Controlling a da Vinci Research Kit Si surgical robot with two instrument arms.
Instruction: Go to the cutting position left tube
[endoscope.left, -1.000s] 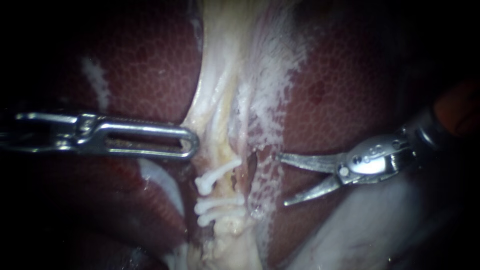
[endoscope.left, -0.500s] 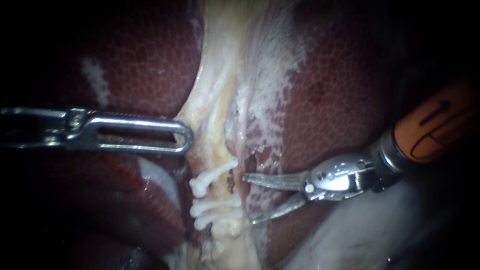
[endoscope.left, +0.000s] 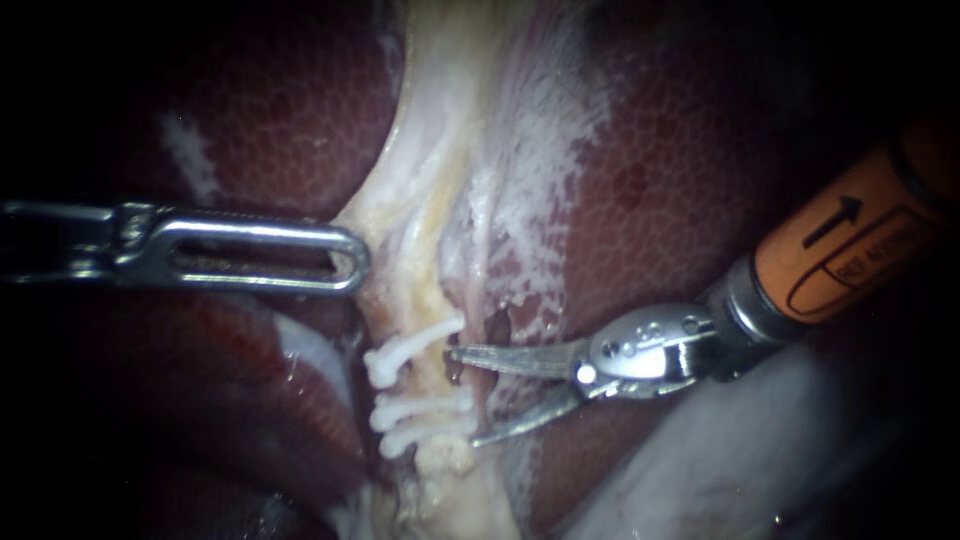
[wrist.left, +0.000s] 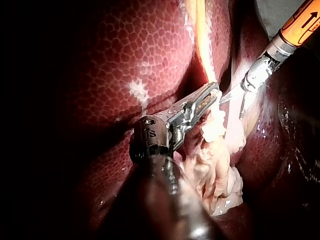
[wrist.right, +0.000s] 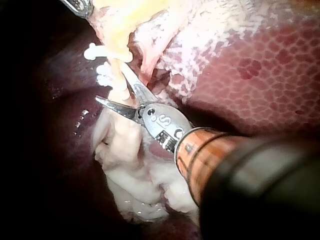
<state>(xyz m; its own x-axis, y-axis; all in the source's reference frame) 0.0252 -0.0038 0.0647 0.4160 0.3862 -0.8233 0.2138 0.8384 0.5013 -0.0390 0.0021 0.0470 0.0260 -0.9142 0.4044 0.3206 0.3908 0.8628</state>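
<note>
The right instrument's hand (endoscope.left: 460, 397) stands open, its two slim curved jaws spread in a narrow V with nothing gripped between them. It comes in from the right on a shaft with an orange collar (endoscope.left: 850, 240). The jaw tips reach the right side of the clipped tube (endoscope.left: 440, 378), which runs down the pale middle strip between the dark red lobes of the liver (endoscope.left: 300, 120). The upper jaw tip lies just beside the end of the upper clip (endoscope.left: 415, 342), and the lower jaw tip just beside the two lower clips (endoscope.left: 425, 408), so the bare stretch of tube between the clips faces the gap of the jaws. In the right wrist view the yellowish tube passes between the spread jaws; whether either jaw touches it cannot be told. The left instrument's hand (endoscope.left: 355, 262), a slotted pair of jaws coming in from the left, is closed on the edge of the pale tissue (endoscope.left: 400, 220) above the clips; the left wrist view shows the same hold, with the right instrument just beyond it
</note>
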